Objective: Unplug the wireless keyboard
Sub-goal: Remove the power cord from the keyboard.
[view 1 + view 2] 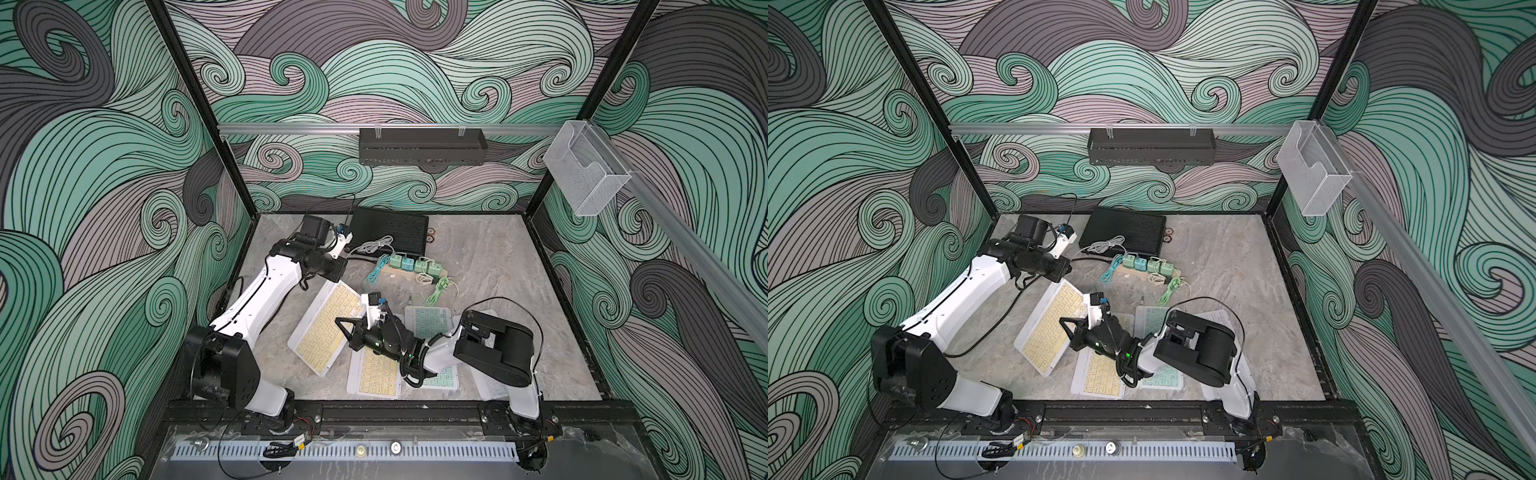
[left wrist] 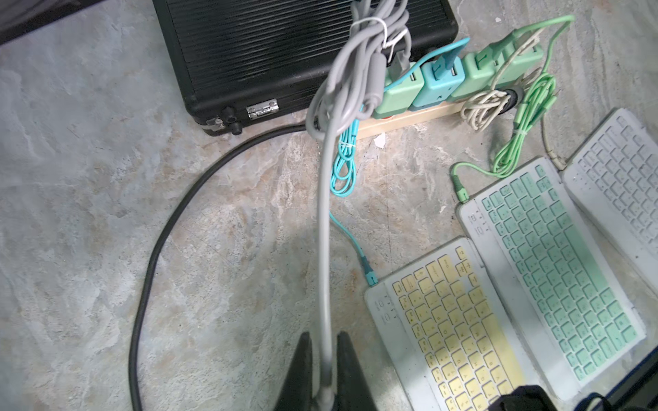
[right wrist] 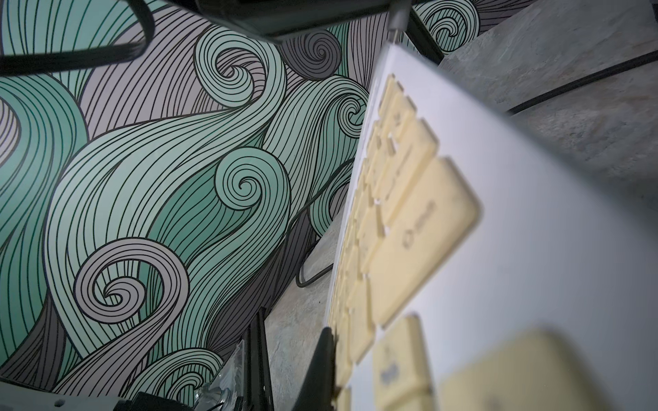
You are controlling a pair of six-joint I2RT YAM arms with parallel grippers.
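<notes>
Two grippers hold one item each. The white wireless keyboard with pale yellow keys (image 1: 326, 328) sits left of centre in the lower half of both top views. It appears tilted up off the grey marbled tabletop (image 1: 498, 270), beside the three other keyboards (image 1: 376, 374) lying flat to its right.

The right gripper (image 1: 343, 328) has its fingers clamped on the keyboard's right-hand long edge, evidently to anchor it against a pull. The left gripper (image 2: 325, 377), at the bottom centre of the left wrist view, is pinched tight on the thin grey charging cable (image 2: 322, 249). That cable runs up to the wooden power strip with green and blue adapters (image 2: 420, 117).

At the top of the right wrist view the grey plug (image 3: 398, 17) meets the keyboard's corner; whether it is fully seated cannot be told.

The left arm reaches long toward the upper centre with its wrist bent down. The right arm is folded at the elbow, forearm pointing left.
</notes>
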